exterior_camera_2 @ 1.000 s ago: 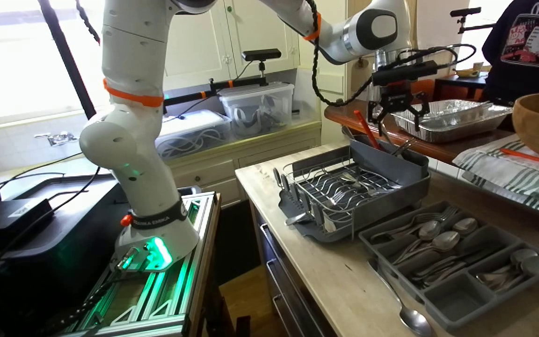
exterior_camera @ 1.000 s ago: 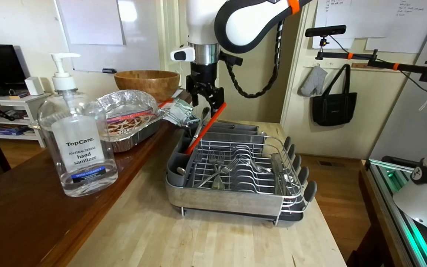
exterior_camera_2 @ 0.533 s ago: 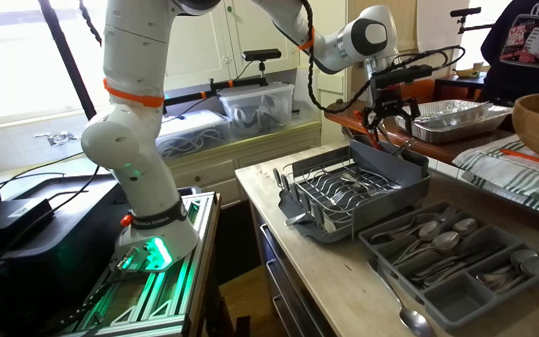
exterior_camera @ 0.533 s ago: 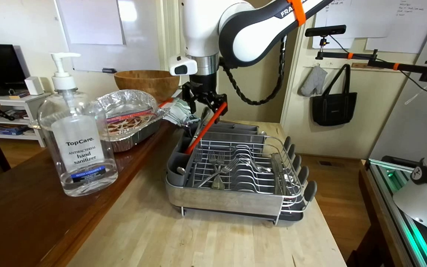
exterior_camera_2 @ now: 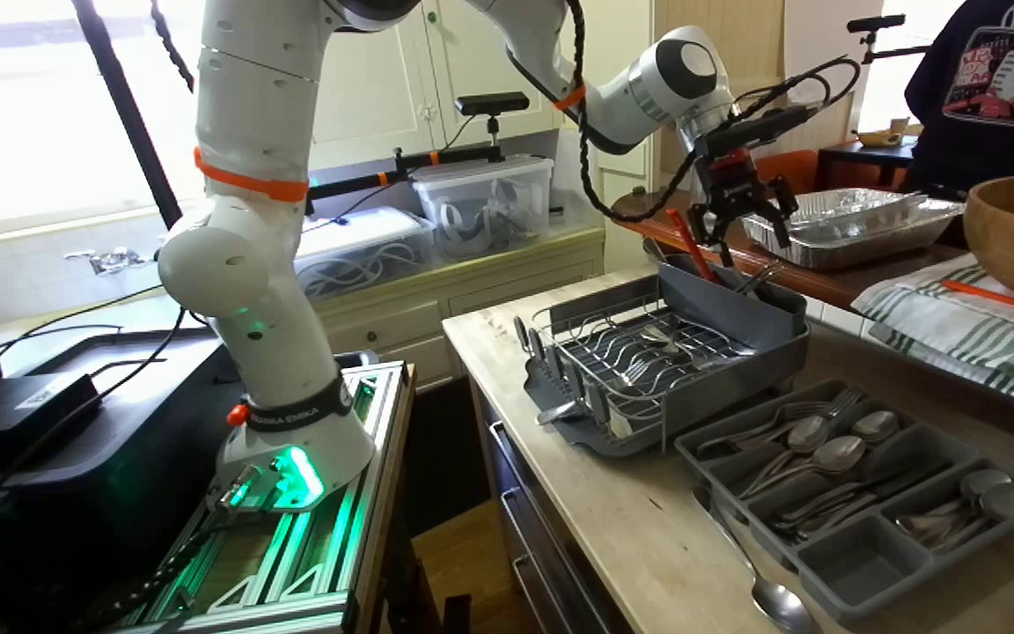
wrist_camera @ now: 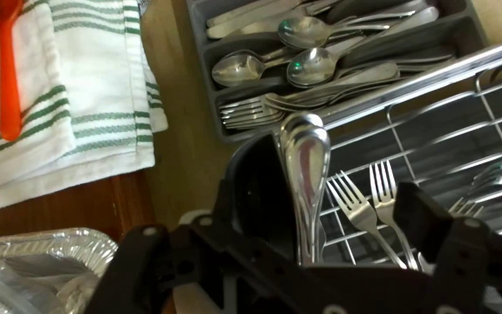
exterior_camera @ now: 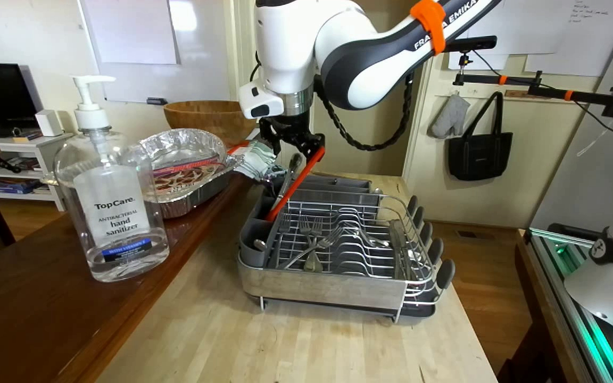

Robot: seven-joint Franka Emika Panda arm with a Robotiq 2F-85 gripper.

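Newly tilted, our gripper spreads jaws wide, empty, over cutlery caddy; silver handles standing there appear between fingers in wrist view. Tilt, we judge, brings jaws nearer alignment with them.

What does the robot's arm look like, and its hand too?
The arm is white and black, rounded, with orange bands. White letters on it spell EMIKA. A black, twisty cable hangs along it. There is a silver ring near its end, and a green light glows low down. The gripper is black and chunky, with two jointed fingers.
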